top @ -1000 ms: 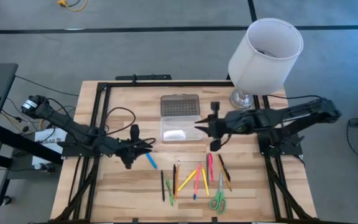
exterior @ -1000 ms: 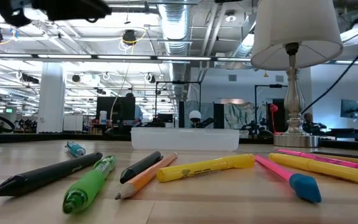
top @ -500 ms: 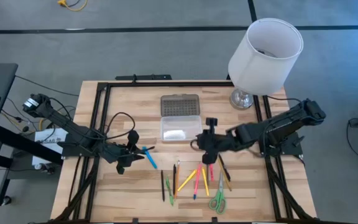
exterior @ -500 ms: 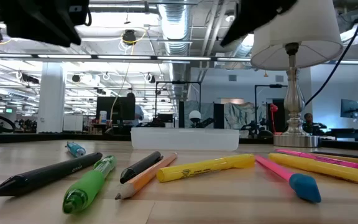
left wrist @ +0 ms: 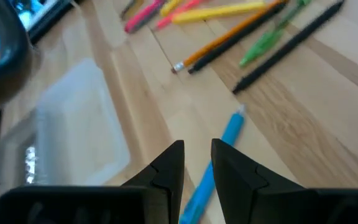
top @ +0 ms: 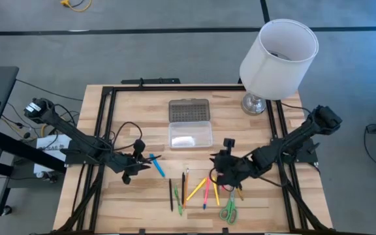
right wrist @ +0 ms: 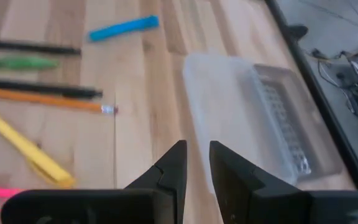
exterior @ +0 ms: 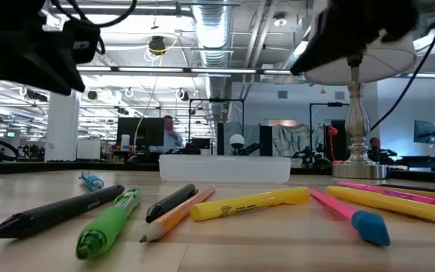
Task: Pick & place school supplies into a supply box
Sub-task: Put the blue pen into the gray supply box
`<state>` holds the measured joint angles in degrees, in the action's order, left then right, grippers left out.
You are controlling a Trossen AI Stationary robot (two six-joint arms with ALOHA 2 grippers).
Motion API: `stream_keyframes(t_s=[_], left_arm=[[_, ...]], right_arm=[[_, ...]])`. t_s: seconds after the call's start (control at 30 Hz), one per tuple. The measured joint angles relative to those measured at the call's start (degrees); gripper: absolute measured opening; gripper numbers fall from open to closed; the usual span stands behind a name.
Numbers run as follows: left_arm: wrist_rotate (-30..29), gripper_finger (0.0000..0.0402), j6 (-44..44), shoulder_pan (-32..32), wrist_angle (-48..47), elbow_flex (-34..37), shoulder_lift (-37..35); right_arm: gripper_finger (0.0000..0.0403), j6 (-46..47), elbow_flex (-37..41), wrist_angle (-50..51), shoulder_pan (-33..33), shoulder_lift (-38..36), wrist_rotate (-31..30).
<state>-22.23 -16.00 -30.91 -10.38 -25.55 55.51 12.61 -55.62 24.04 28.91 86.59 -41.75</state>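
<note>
Nearest the front edge, a green-handled pair of scissors (top: 228, 210) lies flat, with bare wood around it. Just beyond, the pens fan out in a loose row: a matte black pen (exterior: 59, 210), a chunky green pen (exterior: 112, 223), an orange pencil (exterior: 176, 215), a yellow highlighter (exterior: 251, 204) and a pink marker (exterior: 338, 205) with a blue tip. They lie close together and some touch, so there is little room between them.

The right gripper (top: 219, 171) hovers over the right part of that row. Its fingers (right wrist: 173, 163) stand a slim gap apart and grasp nothing.

To the left, a blue pen (top: 156, 165) lies alone with open wood on all sides. The left gripper (top: 139, 167) hangs just beside and above its end; its fingers (left wrist: 169, 165) are narrowly parted and empty, and the pen shows through the gap, flat on the boards.

Farther back, at mid-worktop, sits the clear plastic box (top: 172, 137), rectangular with soft corners. Its dotted grey lid (top: 189, 109) is folded open flat behind it. None of the row is in it; a pale patch shows in it that I cannot make out.

The worktop (top: 129, 111) is pale planked wood edged by black rails (top: 103, 130). At its far right corner stands a lamp with a white shade (top: 279, 49). Beyond it is a long hall with ceiling lights and ducts.
</note>
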Motion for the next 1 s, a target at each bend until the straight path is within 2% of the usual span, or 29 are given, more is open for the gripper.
stream_keyframes(t_s=[0.2, 0.3, 0.4, 0.7, 0.9, 1.0], left_arm=[[5.0, 0.0077, 3.2, 0.0, 0.3, 0.6, 0.0], [5.3, 0.0077, 3.8, 0.1, 0.7, 0.6, 0.7], [5.1, 0.0077, 3.8, 1.1, 1.4, 0.6, 3.8], [4.1, 0.0077, 1.8, 7.0, 7.2, -1.7, 21.0], [11.9, 0.0081, 1.3, 9.3, 5.8, -5.8, 25.8], [12.8, 0.0096, 1.3, 10.5, 2.7, -6.9, 26.6]], right_arm=[[0.0065, 4.6, 3.9, -0.2, 1.1, 0.0, -4.2], [0.0065, 5.7, 5.2, -0.6, 2.4, 0.0, -7.1], [0.0065, 6.2, 6.3, -1.6, 4.0, -0.5, -9.4], [0.0065, 6.5, 7.7, -5.4, 6.0, -2.0, -9.5], [0.0065, 6.5, 7.7, -5.3, 6.0, -2.0, -9.3], [0.0065, 6.5, 7.7, -5.3, 6.0, -2.0, -9.2]])
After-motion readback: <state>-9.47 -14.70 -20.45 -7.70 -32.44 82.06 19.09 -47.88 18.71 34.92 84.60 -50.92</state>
